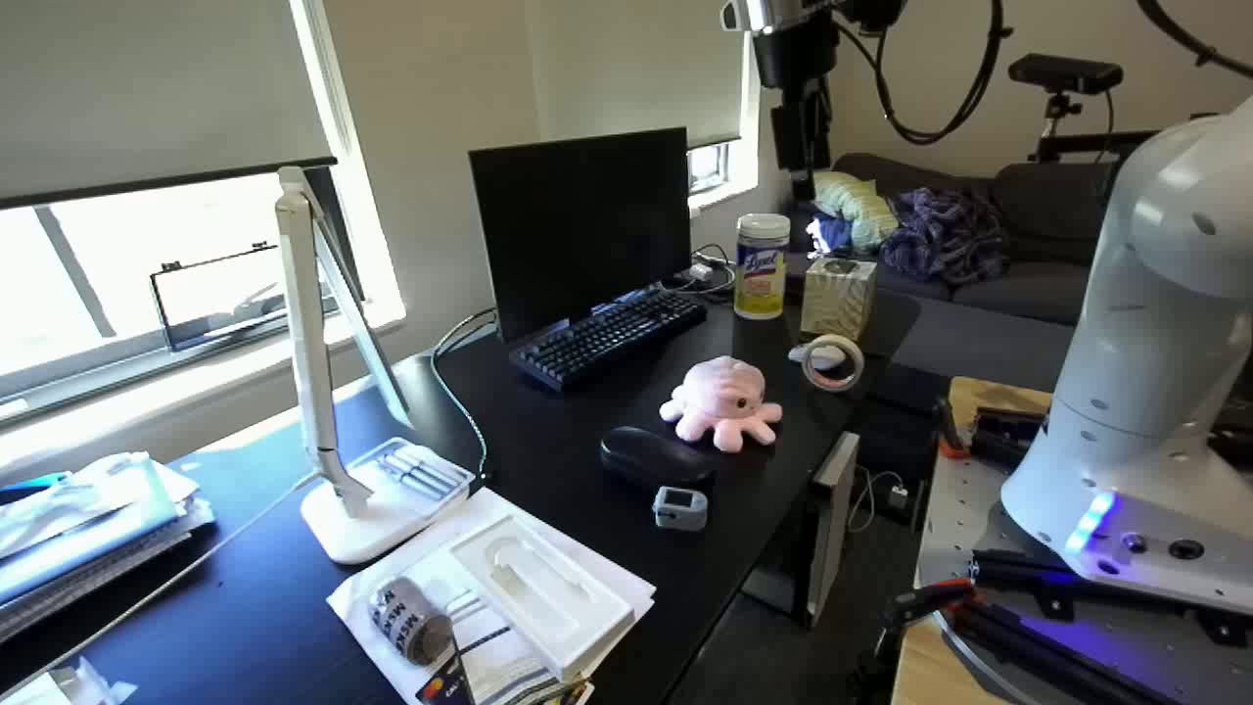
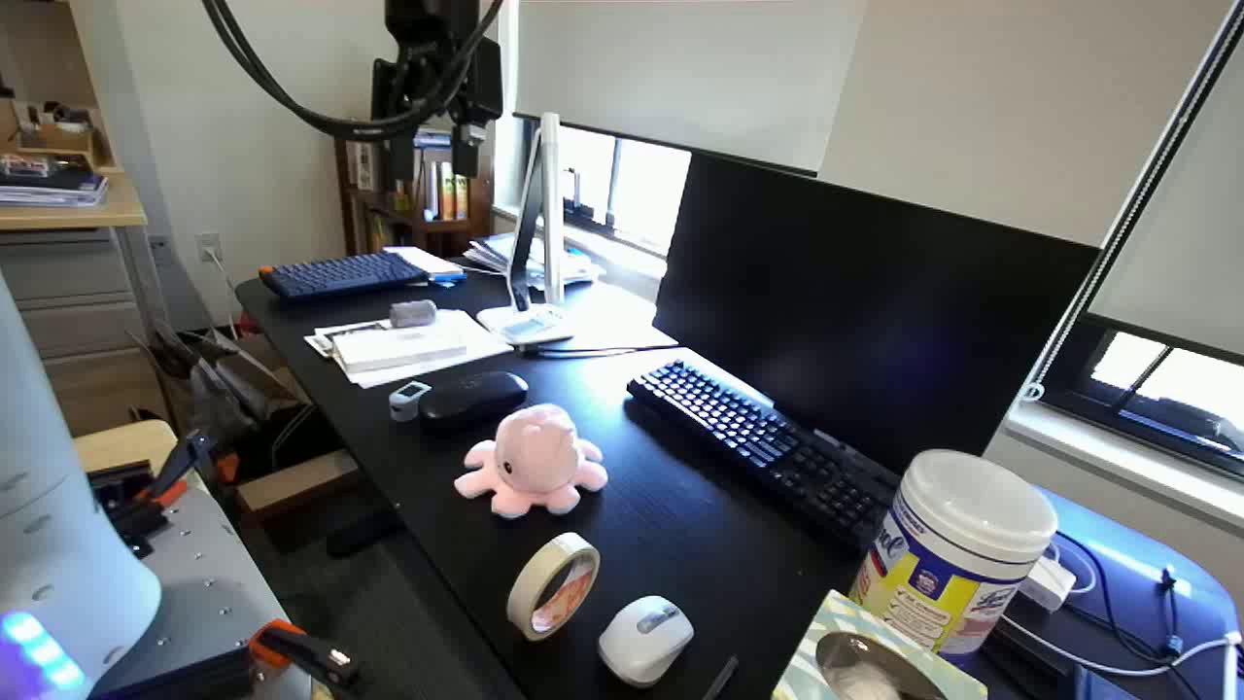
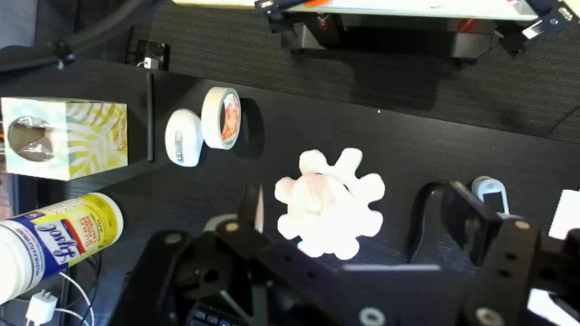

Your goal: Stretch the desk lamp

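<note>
The white desk lamp stands on the desk in an exterior view, and it also shows in an exterior view. Its flat base rests on the desk. The post rises with a slight lean, and the head bar is folded down from the top hinge, its lower end hanging close to the base. The lamp is out of the wrist view. My gripper is open and empty, high above the desk. It shows in both exterior views, well apart from the lamp.
A pink octopus plush and black case lie under the gripper. A monitor and keyboard stand by the wall. A wipes tub, tissue box and tape roll are at one end. Papers and a white tray lie beside the lamp.
</note>
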You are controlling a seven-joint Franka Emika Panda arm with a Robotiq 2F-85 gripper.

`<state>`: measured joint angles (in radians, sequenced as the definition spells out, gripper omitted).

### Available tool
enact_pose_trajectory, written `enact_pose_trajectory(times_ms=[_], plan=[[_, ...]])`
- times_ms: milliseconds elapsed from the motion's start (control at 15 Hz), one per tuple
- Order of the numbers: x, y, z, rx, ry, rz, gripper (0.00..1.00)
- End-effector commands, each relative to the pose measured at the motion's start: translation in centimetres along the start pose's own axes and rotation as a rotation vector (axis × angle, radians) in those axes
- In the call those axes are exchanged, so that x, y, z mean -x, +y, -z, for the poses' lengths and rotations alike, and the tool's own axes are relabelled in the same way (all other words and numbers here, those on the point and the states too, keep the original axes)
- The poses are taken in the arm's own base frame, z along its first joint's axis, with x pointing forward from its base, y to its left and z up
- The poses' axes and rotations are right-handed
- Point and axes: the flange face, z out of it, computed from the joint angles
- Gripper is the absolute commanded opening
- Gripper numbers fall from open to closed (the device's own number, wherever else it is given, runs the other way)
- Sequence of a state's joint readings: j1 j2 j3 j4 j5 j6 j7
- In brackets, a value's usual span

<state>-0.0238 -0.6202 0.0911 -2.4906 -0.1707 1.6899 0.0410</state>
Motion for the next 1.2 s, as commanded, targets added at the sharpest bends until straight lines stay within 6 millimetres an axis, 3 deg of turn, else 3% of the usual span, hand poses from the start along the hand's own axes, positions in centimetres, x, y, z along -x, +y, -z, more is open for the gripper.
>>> enact_pose_trajectory(times_ms=[0, 267, 533, 667, 1000, 1133], plan=[[0.0, 0.0, 0.0, 0.000, -0.001, 0.000, 1.00], [-1.6, 1.7, 0.2, -0.006, 0.072, 0.014, 1.00], [-6.8, 1.8, 0.3, -0.021, 0.264, 0.080, 1.00], [-10.0, -0.1, -0.3, -0.117, 0.342, 0.104, 1.00], [-17.7, -8.4, -0.6, -0.314, 0.508, 0.104, 1.00], [-20.5, -10.7, -0.8, -0.352, 0.533, 0.114, 1.00]])
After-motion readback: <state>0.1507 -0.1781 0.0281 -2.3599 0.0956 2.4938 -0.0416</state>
